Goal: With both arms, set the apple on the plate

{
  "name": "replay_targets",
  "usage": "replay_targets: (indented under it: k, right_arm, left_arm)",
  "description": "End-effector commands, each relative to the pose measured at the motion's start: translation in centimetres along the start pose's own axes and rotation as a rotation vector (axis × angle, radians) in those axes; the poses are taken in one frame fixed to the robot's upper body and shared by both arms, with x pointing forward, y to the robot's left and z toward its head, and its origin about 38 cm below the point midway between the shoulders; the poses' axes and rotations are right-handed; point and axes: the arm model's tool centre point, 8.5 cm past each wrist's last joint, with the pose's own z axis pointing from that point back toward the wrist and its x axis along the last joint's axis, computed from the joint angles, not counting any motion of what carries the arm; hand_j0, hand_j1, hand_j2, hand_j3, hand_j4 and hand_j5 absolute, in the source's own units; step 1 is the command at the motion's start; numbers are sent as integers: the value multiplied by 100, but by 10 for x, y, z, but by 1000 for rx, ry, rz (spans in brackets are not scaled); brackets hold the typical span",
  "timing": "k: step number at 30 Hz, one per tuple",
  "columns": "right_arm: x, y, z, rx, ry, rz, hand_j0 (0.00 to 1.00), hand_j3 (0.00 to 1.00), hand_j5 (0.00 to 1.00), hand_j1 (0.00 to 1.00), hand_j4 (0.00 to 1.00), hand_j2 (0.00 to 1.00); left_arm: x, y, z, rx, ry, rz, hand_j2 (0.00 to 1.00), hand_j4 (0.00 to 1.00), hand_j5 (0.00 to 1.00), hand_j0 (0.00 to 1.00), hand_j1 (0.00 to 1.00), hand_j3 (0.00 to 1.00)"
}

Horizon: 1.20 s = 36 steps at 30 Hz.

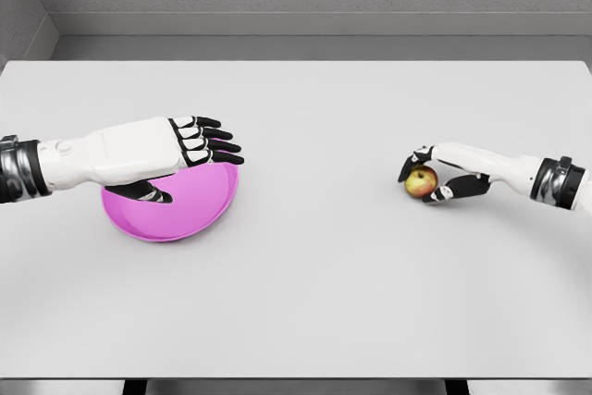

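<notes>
While right hand (442,176) grips apple (421,181): white table (314,284) (grey walls), left hand (190,147) spread over plate (190,215).

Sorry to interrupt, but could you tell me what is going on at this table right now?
A two-armed humanoid robot is working at a white table. Its right hand is wrapped around a red-yellow apple on the right side of the table, fingers curled about it. Its left hand reaches over a pink plate on the left side, fingers extended and holding nothing. The apple is well apart from the plate, so it is not yet on it.
</notes>
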Motion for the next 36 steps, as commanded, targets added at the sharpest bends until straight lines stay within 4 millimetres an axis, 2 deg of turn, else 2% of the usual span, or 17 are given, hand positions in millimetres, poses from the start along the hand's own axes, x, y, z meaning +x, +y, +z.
replay_targets:
  k: [1,7,10,12,15,18,21,23,24,25,26,28,31,34,36]
  right_arm:
    - [3,-2,0,-11,-23,0,49,49,49,49,49,49]
    - [10,-7,0,-41,-69,-19,49,49,49,49,49,49]
    - [36,-12,-11,-34,-147,26,48,48,48,48,48,48]
    - [68,-7,-33,0,-245,64,47,47,47,47,47,47]
    - [93,-2,-77,33,-308,40,47,47,47,47,47,47]
    - [97,-3,-96,21,-314,16,47,47,47,47,47,47]
    - [88,-1,-99,19,-298,-1,47,47,47,47,47,47]
    - [85,-6,-94,2,-291,5,48,48,48,48,48,48]
    - [79,-11,-89,-18,-286,6,53,53,53,53,53,53]
    - [65,-19,-80,-61,-259,-6,84,84,84,84,84,84]
    - [57,-26,-71,-99,-247,-10,100,100,100,100,100,100]
    - [43,-47,-48,-208,-213,-28,100,100,100,100,100,100]
    - [23,-56,-13,-315,-141,-24,100,100,100,100,100,100]
    - [15,-64,10,-362,-107,-19,100,100,100,100,100,100]
    - [13,-69,18,-378,-97,-15,100,100,100,100,100,100]
  left_arm:
    - [0,1,0,4,1,5,100,100,100,100,100,100]
    - [0,1,1,5,1,4,100,100,100,100,100,100]
    - [0,1,1,5,1,4,100,100,100,100,100,100]
    - [0,1,1,5,1,4,100,100,100,100,100,100]
    - [-3,2,3,2,11,1,100,100,100,100,100,100]
    - [-2,3,4,4,10,0,100,100,100,100,100,100]
    - [-2,3,4,4,10,0,100,100,100,100,100,100]
    - [-2,3,4,4,10,1,100,100,100,100,100,100]
    - [-2,3,4,4,10,1,100,100,100,100,100,100]
    - [-2,3,4,4,10,0,100,100,100,100,100,100]
    - [-2,3,4,4,10,1,100,100,100,100,100,100]
    - [-2,3,3,5,9,1,100,100,100,100,100,100]
    - [-2,3,3,6,8,2,100,100,100,100,100,100]
    - [-1,1,1,6,4,4,100,100,100,100,100,100]
    - [-1,1,-1,6,1,5,100,100,100,100,100,100]
